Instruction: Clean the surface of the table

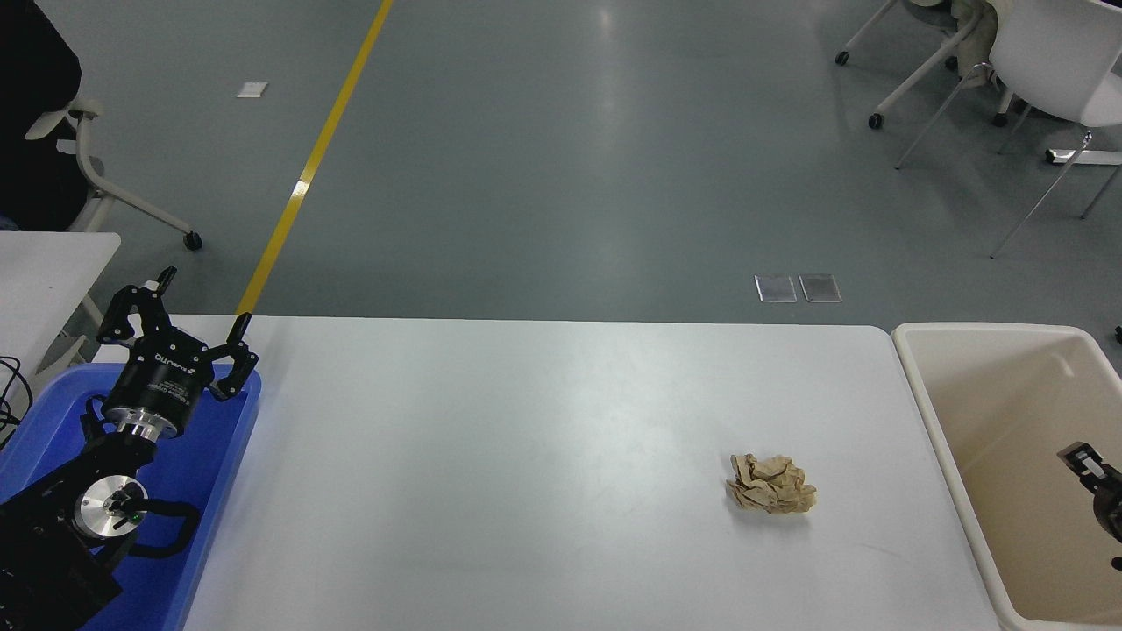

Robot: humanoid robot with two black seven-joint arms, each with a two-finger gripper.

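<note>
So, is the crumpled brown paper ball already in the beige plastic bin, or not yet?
Not yet. The crumpled brown paper ball lies on the large white tabletop, apart from the beige plastic bin at the right.

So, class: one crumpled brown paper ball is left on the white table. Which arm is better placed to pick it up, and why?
Right. The right gripper hangs over the beige bin, closer to the paper ball on the table surface. The left gripper is parked over the blue tray, far across the table.

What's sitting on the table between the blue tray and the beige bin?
Only a crumpled brown paper ball, nearer the beige bin than the blue tray, in the head view.
</note>
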